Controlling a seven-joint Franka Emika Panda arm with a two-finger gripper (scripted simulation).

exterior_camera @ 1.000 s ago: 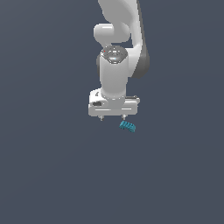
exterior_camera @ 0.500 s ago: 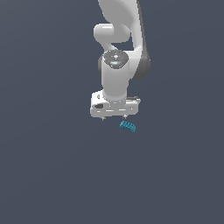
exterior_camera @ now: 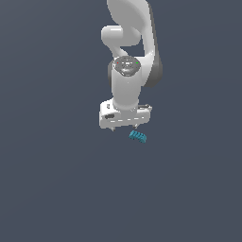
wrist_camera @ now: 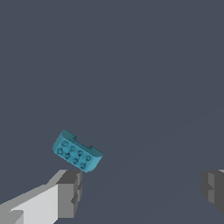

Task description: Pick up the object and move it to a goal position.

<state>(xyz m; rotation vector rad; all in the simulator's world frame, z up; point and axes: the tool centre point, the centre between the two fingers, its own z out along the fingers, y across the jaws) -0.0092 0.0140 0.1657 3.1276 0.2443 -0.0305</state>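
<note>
Beside my gripper (wrist_camera: 140, 192), fingers spread wide: one teal block (wrist_camera: 77, 151), ungrasped, outside the gap. Pickup and move remain.

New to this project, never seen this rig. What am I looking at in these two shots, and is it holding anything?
These are simulator renders, not photos. The exterior view shows one white jointed robot arm reaching down over a plain dark grey surface. At its end is the gripper, a two-finger clamp. The other picture comes from a camera mounted on the wrist, looking past the fingers: the grey fingertips appear at the frame's edge, wide apart, so the gripper is open and holds nothing. The only item on the surface is a small teal-blue oblong block with a studded top, seen in the exterior view just below the gripper, toward the exterior view's right. It lies outside the fingers, untouched, not yet picked up.
</note>
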